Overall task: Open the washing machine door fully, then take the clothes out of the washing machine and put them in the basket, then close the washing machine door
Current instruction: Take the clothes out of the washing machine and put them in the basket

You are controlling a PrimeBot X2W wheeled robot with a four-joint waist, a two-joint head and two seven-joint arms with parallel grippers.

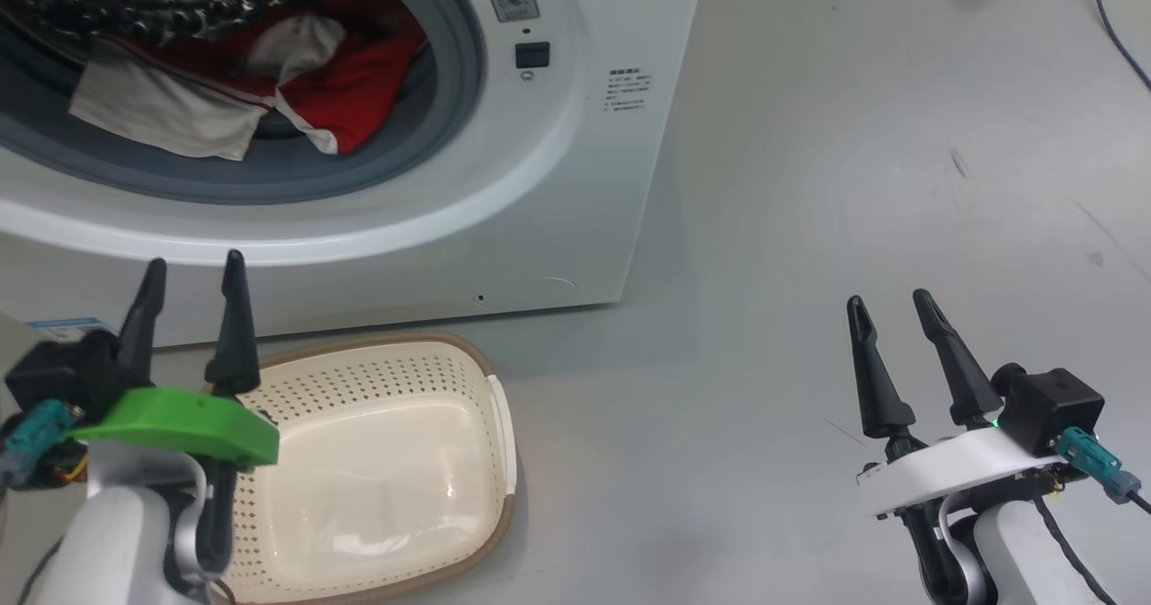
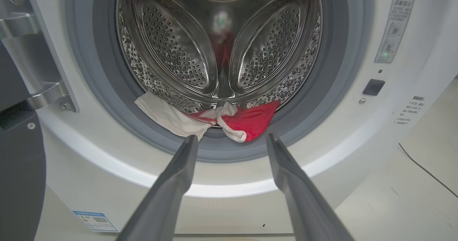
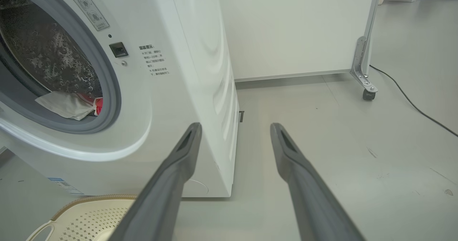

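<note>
Red-and-white soft clothes (image 2: 250, 121) lie at the steel drum's (image 2: 179, 47) near lip; the spread, empty left gripper (image 2: 231, 136) should pinch a thick fold.

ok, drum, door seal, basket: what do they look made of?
Drum: likely stainless steel, polished; mirror-like reflections, punched holes.
Door seal: probably rubber, matte grey; smooth ring with no glare.
Basket: looks like moulded plastic, cream, slightly glossy; a light glint on its floor, evenly spaced holes. Brown rim may be plastic or woven trim, cannot tell.
</note>
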